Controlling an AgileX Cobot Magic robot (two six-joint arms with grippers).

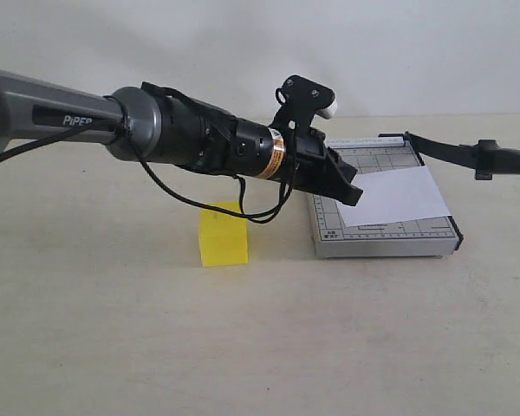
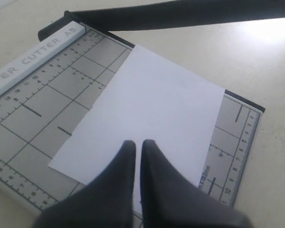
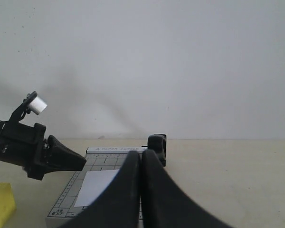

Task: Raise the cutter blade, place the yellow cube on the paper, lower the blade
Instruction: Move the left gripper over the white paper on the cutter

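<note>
Currently seeing left gripper (image 2: 135,142) jaws closed, empty, over paper (image 2: 147,104), right gripper (image 3: 141,154) likewise closed, cutter blade (image 1: 442,147) raised, yellow cube (image 1: 223,234) on worktop (image 1: 243,347).

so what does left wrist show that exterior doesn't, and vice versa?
Left wrist only: readable lettering on the ruler strip and the scale numerals along the grid. Exterior only: the yellow cube on the table beside the cutter base, plus the left arm. Both: the paper on that base, the cutter blade raised off the base's edge, and the left gripper shut, pointing at the paper.
</note>
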